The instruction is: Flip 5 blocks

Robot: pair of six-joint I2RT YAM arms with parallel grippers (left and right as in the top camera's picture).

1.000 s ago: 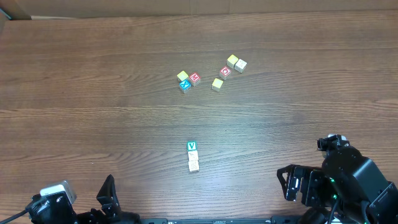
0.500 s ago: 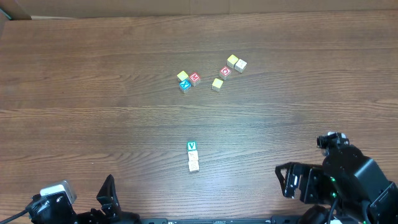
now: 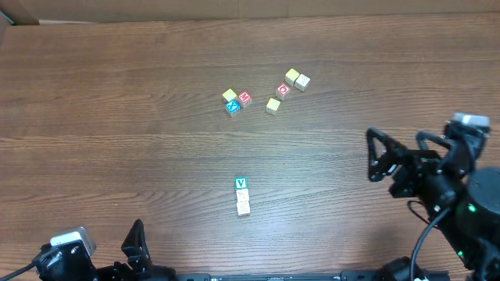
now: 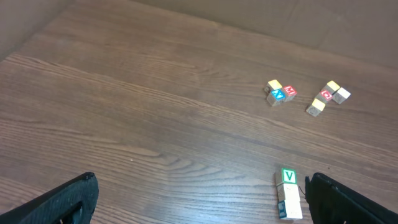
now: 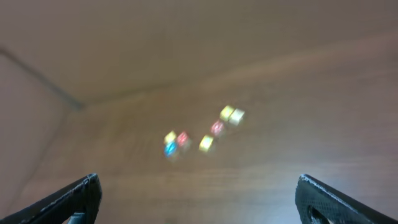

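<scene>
ten blocks [image 3: 245,98] on one table [image 3: 94,117]: three yellow, three pale, two red, one blue, one green. one left gripper [image 4: 202,202], one right gripper [image 3: 398,152].

A brown wood-grain surface [image 3: 117,117] fills the frame. Just above centre, seven small blocks [image 3: 273,105] lie in two loose clusters. Below centre lies a row of three blocks [image 3: 242,195], touching.

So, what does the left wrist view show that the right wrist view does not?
Only the left wrist view: the short row of small wooden cubes with a green V face, near the open left claw. Only the right wrist view: the open right claw, in a blurred picture. Both: the far group of three coloured wooden cubes and the group of four beside it.
</scene>
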